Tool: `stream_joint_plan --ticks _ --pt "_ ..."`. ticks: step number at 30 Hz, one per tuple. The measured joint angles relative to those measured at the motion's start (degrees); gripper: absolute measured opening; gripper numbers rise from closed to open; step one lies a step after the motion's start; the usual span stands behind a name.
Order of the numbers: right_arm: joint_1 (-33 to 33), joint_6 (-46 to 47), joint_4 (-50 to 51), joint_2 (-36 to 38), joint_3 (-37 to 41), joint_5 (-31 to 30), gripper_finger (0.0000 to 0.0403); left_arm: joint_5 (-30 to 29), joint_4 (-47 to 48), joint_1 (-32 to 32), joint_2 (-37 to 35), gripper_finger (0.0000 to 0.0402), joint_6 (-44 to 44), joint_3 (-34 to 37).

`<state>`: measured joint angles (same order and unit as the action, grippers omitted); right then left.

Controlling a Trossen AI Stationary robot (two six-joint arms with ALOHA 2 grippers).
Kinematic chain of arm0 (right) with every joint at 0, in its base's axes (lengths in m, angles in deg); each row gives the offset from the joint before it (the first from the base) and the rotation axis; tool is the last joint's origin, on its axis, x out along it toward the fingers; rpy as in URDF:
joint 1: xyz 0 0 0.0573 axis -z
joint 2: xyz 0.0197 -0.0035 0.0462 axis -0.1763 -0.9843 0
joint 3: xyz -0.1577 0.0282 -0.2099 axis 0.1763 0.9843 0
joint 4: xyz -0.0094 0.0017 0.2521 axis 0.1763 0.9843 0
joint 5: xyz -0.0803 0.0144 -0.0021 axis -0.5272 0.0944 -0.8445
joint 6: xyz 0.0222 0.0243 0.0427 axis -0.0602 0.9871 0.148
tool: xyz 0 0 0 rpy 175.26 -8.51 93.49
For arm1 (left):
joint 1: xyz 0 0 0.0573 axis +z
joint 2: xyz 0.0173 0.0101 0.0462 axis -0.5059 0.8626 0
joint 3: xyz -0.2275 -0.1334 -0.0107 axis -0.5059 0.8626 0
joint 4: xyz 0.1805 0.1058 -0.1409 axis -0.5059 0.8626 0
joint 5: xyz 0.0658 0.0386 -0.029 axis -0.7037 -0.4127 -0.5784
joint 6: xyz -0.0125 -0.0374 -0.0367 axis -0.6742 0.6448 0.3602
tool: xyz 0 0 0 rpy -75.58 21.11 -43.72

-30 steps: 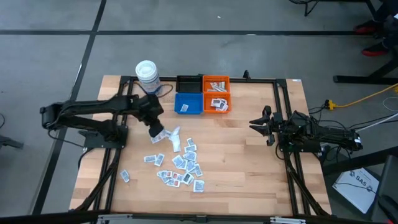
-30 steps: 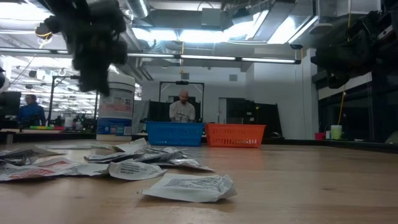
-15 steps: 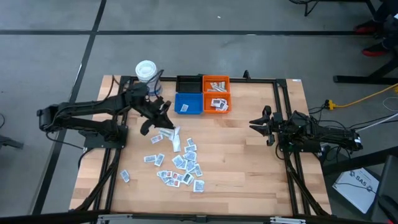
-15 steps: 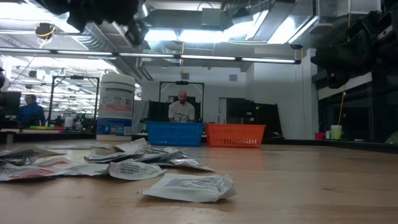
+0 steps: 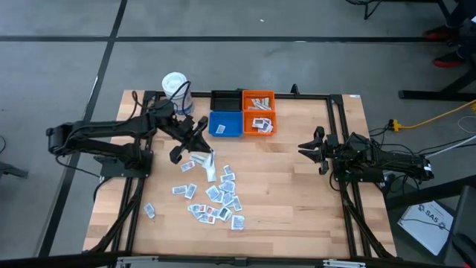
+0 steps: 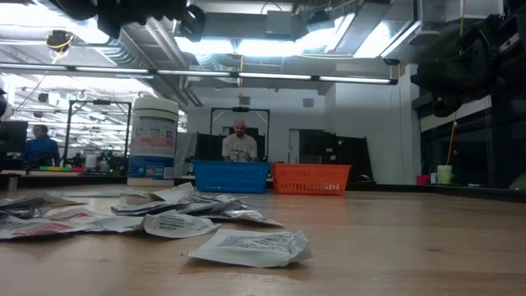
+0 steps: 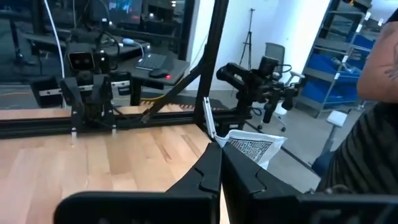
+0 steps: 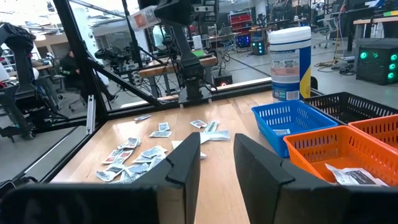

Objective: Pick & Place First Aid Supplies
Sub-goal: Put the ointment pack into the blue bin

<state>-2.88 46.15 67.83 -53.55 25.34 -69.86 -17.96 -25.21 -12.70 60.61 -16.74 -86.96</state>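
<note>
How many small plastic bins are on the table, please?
4, clustered at the table's far edge: a blue mesh bin beside the orange bin, and behind them a black bin and a second orange bin.

Left gripper [image 5: 199, 141]: beside blue bin [image 5: 224, 124]
Sachets [image 5: 216, 195]: scattered just below it
Right gripper [image 5: 306, 147]: well apart

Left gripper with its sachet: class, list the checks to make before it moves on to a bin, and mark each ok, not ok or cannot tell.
1. Left gripper shut on a sachet: ok.
2. Sachet lifted above the table: ok.
3. Blue bin has room: ok.
4. Right gripper waits at the right edge, away from the bins: ok.
5. Which bin suits this sachet: cannot tell.
</note>
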Motion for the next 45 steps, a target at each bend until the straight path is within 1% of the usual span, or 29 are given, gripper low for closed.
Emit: stream_joint_plan --ticks 10,14,18,20,23,27,31,36,41,45 --pt "0.01 0.00 0.01 0.02 0.01 -0.02 0.0100 -5.99 -1.29 3.01 4.01 0.0001 -2.39 0.00" --pt "0.01 -0.01 0.00 0.02 0.01 0.00 0.0100 -11.58 -1.29 4.47 7.83 0.0001 -1.45 0.00" --pt "-0.01 -0.01 0.00 0.02 0.01 -0.01 0.0100 -18.38 -1.17 7.21 12.28 0.0001 2.86 -0.02" --pt "0.00 -0.01 0.00 0.02 0.01 -0.01 0.0100 -20.34 -0.37 9.03 14.56 0.0001 4.65 -0.76" --pt "-0.01 0.01 0.00 0.02 0.01 0.00 0.0100 -21.19 2.73 12.14 17.72 0.0001 5.76 -3.15" --pt "-0.01 -0.01 0.00 0.02 0.01 0.00 0.0100 -23.40 7.84 15.26 21.58 0.0001 4.84 -6.06" --pt "0.00 -0.01 0.00 0.02 0.01 0.00 0.0100 -24.74 5.73 16.29 23.88 0.0002 -0.25 -6.35" --pt "0.00 0.00 0.00 0.02 0.01 -0.01 0.0100 -28.13 6.59 16.31 25.63 0.0014 -1.05 -6.39" --pt "0.01 0.01 0.00 0.02 0.01 0.00 0.0100 -27.45 5.97 15.74 26.13 0.0046 -2.30 -6.38" --pt "0.01 -0.01 0.00 0.02 0.01 -0.02 0.0100 -23.37 3.94 15.35 26.13 0.0079 0.65 -6.38"
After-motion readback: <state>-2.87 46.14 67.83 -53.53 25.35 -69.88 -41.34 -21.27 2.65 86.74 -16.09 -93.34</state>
